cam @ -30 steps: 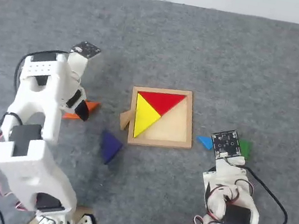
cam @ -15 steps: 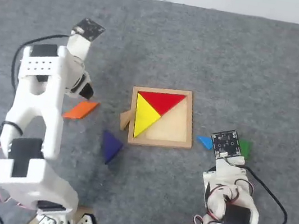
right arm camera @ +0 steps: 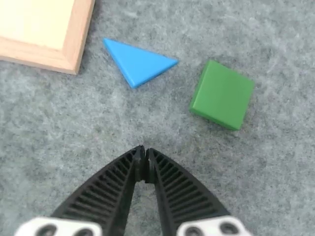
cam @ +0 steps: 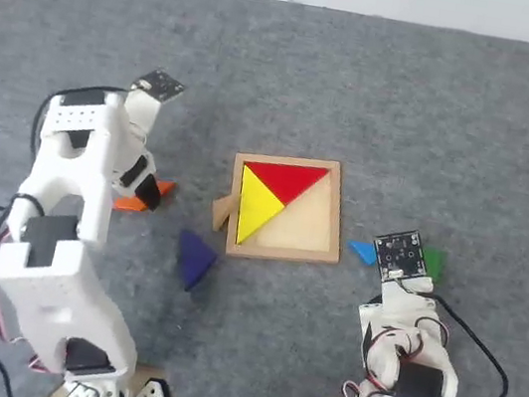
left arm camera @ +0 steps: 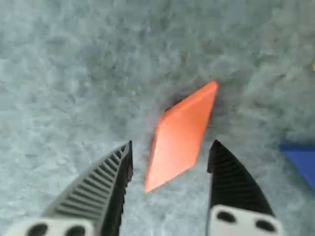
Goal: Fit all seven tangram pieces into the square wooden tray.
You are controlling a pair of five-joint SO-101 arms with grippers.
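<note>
Tangram check-in: two pieces in the tray, five out on the bench.
We see the left gripper point(left arm camera: 172, 145) spread wide, fingers either side of the orange parallelogram point(left arm camera: 182, 132) lying flat on the grey bench point(cam: 457, 128), well left of the square wooden tray point(cam: 281, 254); touching it or not, we can't quite tell. The red triangle point(cam: 288, 178) and yellow triangle point(cam: 256, 205) sit inside the tray. A tan piece point(cam: 221, 212) hugs its left edge, with the dark blue triangle point(cam: 197, 258) nearby. The right gripper point(right arm camera: 145, 152) is clenched on nothing, near the light blue triangle point(right arm camera: 138, 64) and green square point(right arm camera: 222, 93).

Wooden tray point(cam: 279, 250) smooth; grey cloth table cover point(cam: 439, 115) rough.
</note>
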